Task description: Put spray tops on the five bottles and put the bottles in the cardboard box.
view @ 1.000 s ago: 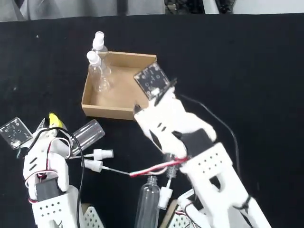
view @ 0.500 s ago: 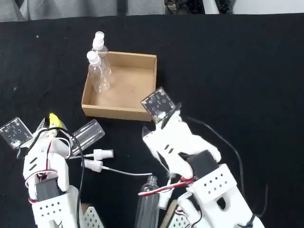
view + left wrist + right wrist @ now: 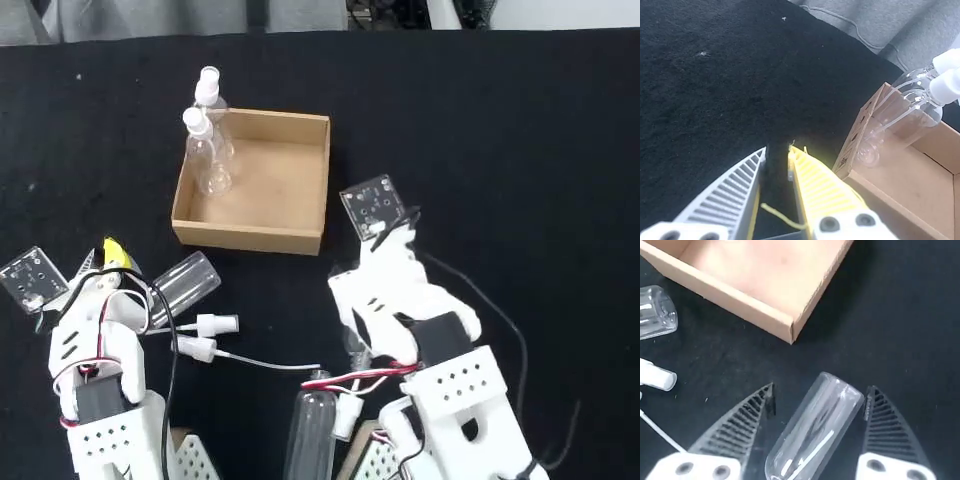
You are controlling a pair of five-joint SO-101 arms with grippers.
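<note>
The cardboard box [image 3: 300, 215] stands mid-table with two capped bottles [image 3: 207, 145] upright in its far left corner, also in the left wrist view [image 3: 910, 107]. My right gripper [image 3: 821, 388] is open, its fingers on either side of a clear bottle [image 3: 815, 430] that lies on the cloth with a thin tube inside; its white spray top [image 3: 345, 412] pokes out from under the right arm [image 3: 400, 300]. An uncapped bottle [image 3: 185, 280] lies near the left arm. Another uncapped bottle [image 3: 310, 430] lies at the front. My left gripper [image 3: 777, 150] is shut to a narrow slit, empty.
Two loose spray tops [image 3: 215, 325] with long tubes lie on the black cloth between the arms. The box's near corner [image 3: 792, 332] sits just beyond the right gripper. Bare cloth stretches to the right and behind the box.
The right arm has drawn back from the box's near edge toward the front and right. The left arm, loose bottles and spray tops have stayed put.
</note>
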